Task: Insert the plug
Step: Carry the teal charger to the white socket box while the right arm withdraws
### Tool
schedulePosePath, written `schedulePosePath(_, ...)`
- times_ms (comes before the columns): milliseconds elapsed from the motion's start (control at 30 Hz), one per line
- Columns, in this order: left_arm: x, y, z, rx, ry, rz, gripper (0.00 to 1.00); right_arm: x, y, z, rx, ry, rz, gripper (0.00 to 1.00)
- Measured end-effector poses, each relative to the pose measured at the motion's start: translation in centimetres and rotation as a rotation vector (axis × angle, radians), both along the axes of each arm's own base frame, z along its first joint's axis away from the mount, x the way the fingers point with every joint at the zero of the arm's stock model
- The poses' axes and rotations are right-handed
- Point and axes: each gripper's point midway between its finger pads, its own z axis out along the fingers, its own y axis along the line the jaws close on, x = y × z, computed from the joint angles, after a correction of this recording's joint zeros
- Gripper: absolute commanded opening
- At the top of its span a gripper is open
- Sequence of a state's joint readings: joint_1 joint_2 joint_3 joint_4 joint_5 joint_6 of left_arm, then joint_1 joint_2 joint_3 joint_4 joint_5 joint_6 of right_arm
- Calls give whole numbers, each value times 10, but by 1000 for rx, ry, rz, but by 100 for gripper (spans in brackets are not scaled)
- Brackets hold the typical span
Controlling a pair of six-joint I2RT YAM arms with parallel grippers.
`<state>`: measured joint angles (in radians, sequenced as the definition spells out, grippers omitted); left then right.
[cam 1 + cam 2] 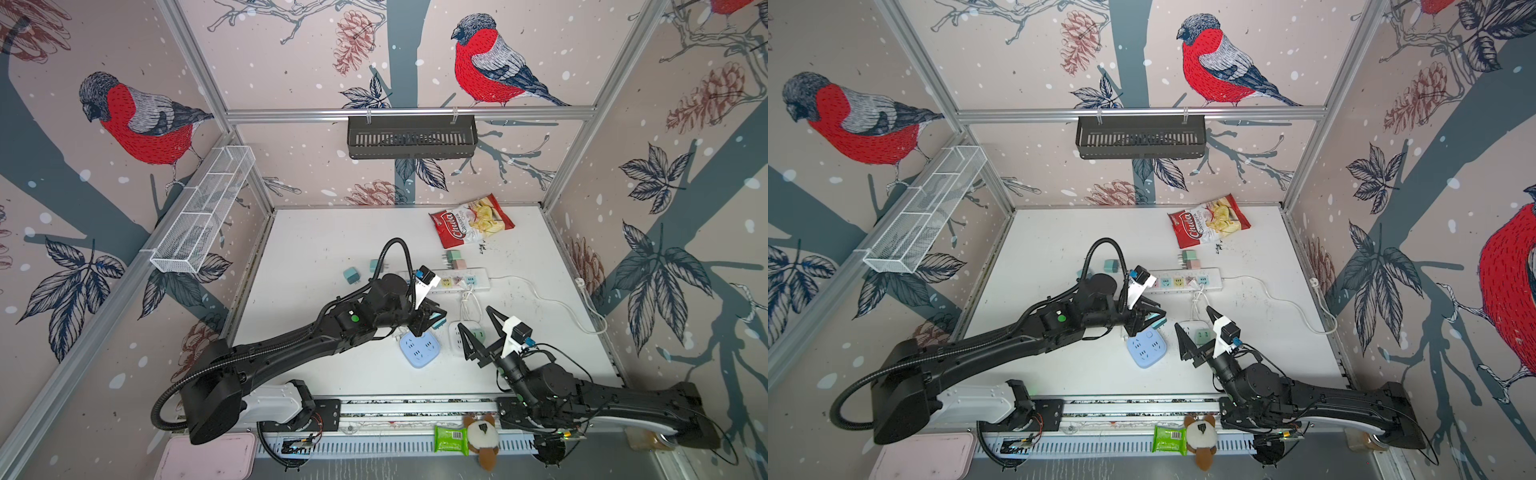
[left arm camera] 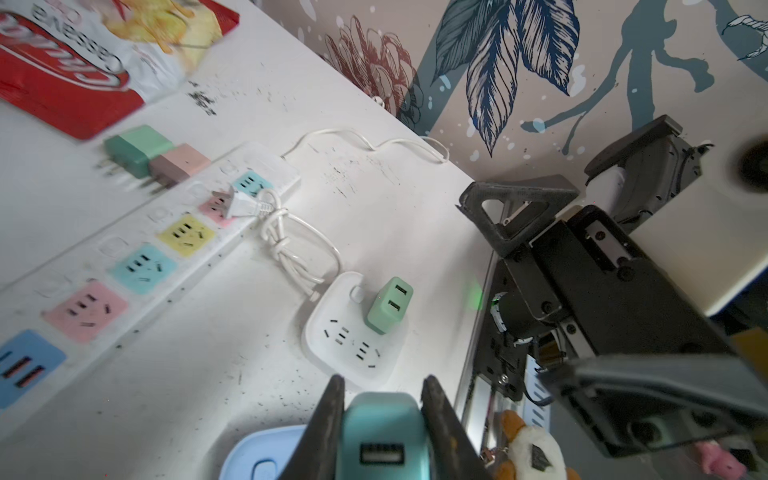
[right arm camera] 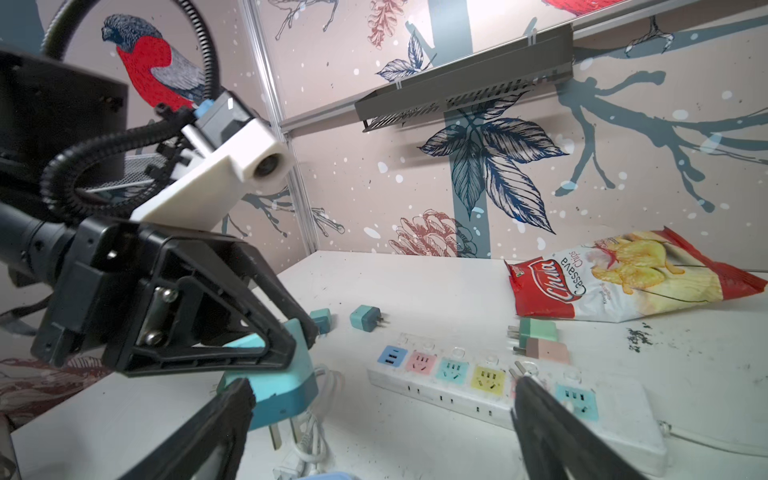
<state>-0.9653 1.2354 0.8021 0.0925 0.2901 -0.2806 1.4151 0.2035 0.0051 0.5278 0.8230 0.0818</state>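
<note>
Left fingers are clamped on the chunky teal plastic charger plug, which hangs just over the edge of the pale blue rounded-square socket block on the white table. The right fingers are spread wide and empty. I'd line the prongs up over the slots first, then push straight down with no tilt, or that block will probably skid.
</note>
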Motion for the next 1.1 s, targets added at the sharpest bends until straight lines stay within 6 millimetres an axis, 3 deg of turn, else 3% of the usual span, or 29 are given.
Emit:
schedulePosePath(100,-6,12,-9,-3,-114,-33,0,12,-15,-3,59,48,-68,97)
schedulePosePath(200,-11,17,-21,20,-201,-72,0,29,-34,-22,62,120,-182,98)
schedulePosePath(367,-10,12,-23,36,-324,-133,0,55,-72,-49,82,230,-376,96)
schedulePosePath(533,-14,5,-44,88,-361,-215,0,66,-95,-63,130,310,-478,95)
schedulePosePath(933,-30,-23,-81,174,-400,-362,0,71,-103,-78,161,396,-518,92)
schedulePosePath(1100,-22,-38,-87,192,-403,-359,0,70,-107,-86,188,428,-541,91)
